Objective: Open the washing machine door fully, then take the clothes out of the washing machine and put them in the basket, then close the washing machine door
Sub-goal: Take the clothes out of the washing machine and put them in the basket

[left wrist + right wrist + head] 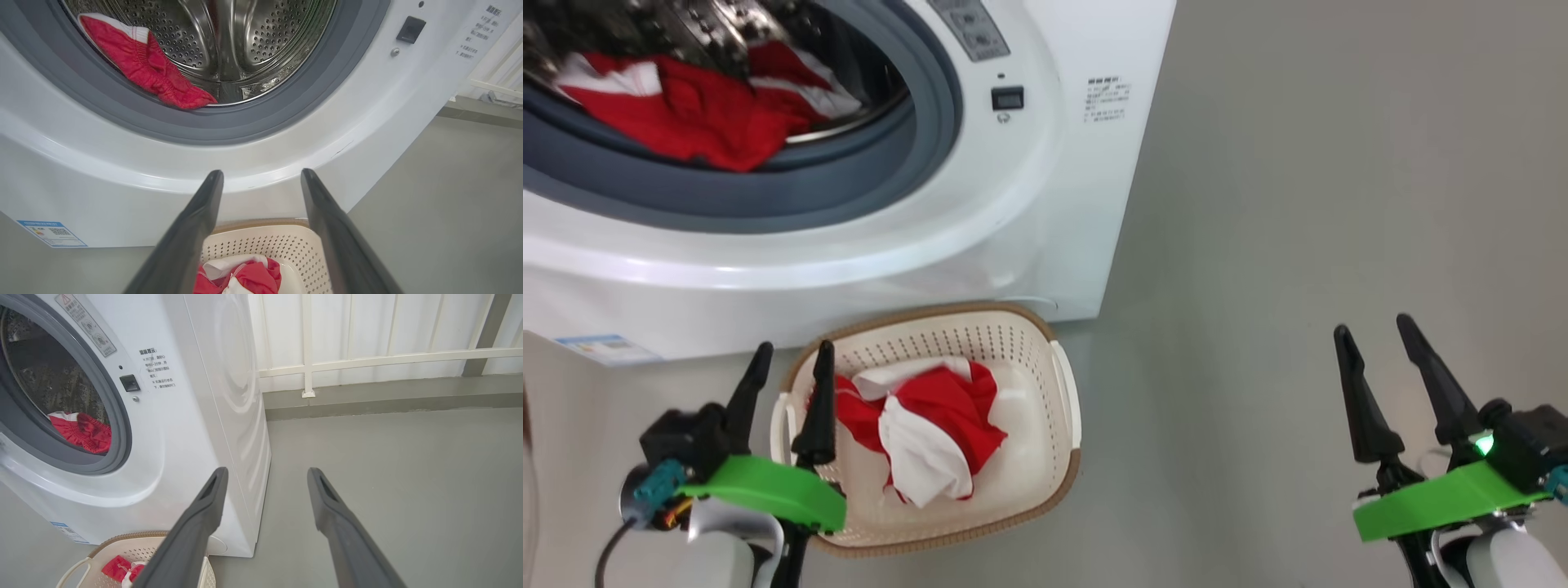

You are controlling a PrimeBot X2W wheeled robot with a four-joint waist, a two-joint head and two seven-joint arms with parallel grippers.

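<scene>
The white washing machine (1029, 212) stands with its round mouth uncovered; its door is out of view. Red and white clothes (703, 102) lie at the drum's front lip (151, 67) (83, 430). The cream basket (1045, 367) sits on the floor against the machine's front, and another red and white garment (923, 429) lies in it (245, 277). My left gripper (792, 355) hangs open and empty above the basket's left rim. Over bare floor to the right, my right gripper (1376, 331) is open and empty too.
Grey floor (1339, 204) spreads to the right of the machine. A white slatted wall with a rail (388, 355) stands behind it. A blue label (605, 349) marks the machine's lower left corner.
</scene>
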